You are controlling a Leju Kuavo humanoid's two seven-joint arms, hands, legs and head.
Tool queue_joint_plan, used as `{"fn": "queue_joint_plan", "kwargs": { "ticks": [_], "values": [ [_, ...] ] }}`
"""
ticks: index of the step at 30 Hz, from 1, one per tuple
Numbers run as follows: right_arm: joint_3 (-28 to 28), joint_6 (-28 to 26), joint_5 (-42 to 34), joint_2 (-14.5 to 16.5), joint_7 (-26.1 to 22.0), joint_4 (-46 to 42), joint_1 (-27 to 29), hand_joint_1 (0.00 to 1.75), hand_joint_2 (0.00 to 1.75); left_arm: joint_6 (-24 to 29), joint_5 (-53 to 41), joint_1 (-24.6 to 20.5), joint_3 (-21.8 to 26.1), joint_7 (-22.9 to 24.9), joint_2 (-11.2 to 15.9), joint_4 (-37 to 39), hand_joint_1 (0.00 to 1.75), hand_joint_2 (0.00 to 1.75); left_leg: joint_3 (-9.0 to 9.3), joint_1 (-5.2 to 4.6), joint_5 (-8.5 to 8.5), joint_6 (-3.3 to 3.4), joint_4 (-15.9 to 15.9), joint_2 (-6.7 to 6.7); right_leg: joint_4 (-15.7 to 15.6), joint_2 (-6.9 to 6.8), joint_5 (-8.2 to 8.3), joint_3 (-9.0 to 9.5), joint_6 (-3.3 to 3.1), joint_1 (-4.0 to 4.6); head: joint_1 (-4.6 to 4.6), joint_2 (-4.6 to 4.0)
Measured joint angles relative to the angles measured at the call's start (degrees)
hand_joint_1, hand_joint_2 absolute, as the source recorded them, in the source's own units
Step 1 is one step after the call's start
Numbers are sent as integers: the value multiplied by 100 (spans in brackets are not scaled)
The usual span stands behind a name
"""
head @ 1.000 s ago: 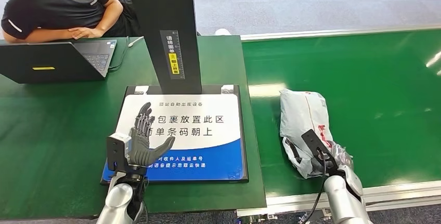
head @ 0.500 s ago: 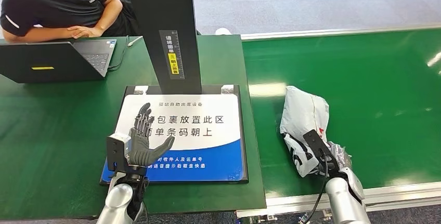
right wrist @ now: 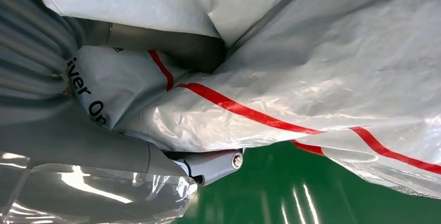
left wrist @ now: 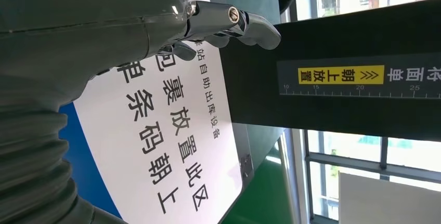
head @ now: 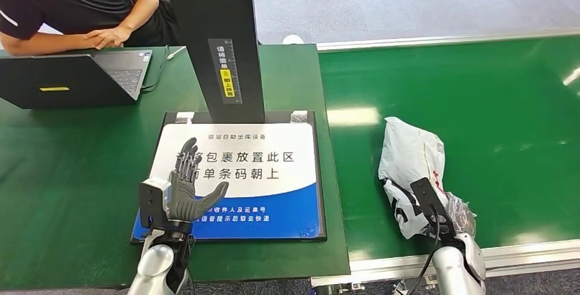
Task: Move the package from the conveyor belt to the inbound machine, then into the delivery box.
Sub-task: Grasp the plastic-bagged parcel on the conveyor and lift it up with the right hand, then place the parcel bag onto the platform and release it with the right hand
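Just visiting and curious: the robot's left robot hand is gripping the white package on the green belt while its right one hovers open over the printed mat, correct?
Sides are swapped. In the head view the right robot hand grips the white package on the green belt, and the left robot hand hovers open over the printed mat.

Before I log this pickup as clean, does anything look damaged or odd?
Nothing looks damaged. The package is crumpled and bunched where the right robot hand grips its near end over the conveyor belt, which seems normal for a soft mailer bag.
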Motion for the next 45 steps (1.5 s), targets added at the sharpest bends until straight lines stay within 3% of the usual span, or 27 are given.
{"fn": "queue_joint_plan", "kwargs": {
  "ticks": [5,12,21,25,30,36,40,45],
  "values": [
    [-88,-822,-602,88,-821,-478,195,175,175,33,43,22,5,-13,0,-30,0,175,-15,0,1,-2,0,0,4,0,1,-15,-1,0,0,0],
    [78,-1610,-1082,386,-1847,-2017,641,175,175,117,140,3,16,-151,0,-31,0,175,-31,0,2,-3,-1,3,11,3,0,-36,-2,0,-2,0],
    [1071,-2193,-878,491,-2057,-3385,941,175,175,244,345,-141,58,-266,0,-31,0,175,-30,0,4,-6,-2,7,16,5,-1,-39,-5,0,-1,0],
    [1488,-1851,-976,486,-2063,-3520,907,175,175,310,403,-165,71,-317,0,-31,0,175,-31,0,4,-7,-2,7,17,5,0,-39,-6,0,0,0],
    [2163,-862,-1064,388,-2203,-3463,755,175,175,434,617,-194,137,-461,0,-31,0,175,-34,0,5,-9,-2,8,19,7,1,-43,-8,0,-1,0],
    [3326,132,-422,195,-2204,-3097,406,175,175,439,848,-216,184,-659,6,-31,0,175,-43,1,10,-12,-2,7,28,4,1,-54,-14,1,-1,0],
    [4077,406,-173,85,-2173,-2771,178,175,175,432,916,-217,187,-755,9,-31,0,175,-48,1,11,-13,-1,3,28,0,1,-58,-15,0,-1,0],
    [4578,504,-134,-8,-2226,-2385,-156,175,175,449,950,-217,188,-802,9,-31,0,175,-46,0,11,-13,0,6,28,2,2,-58,-15,0,-1,0]
  ]
}}
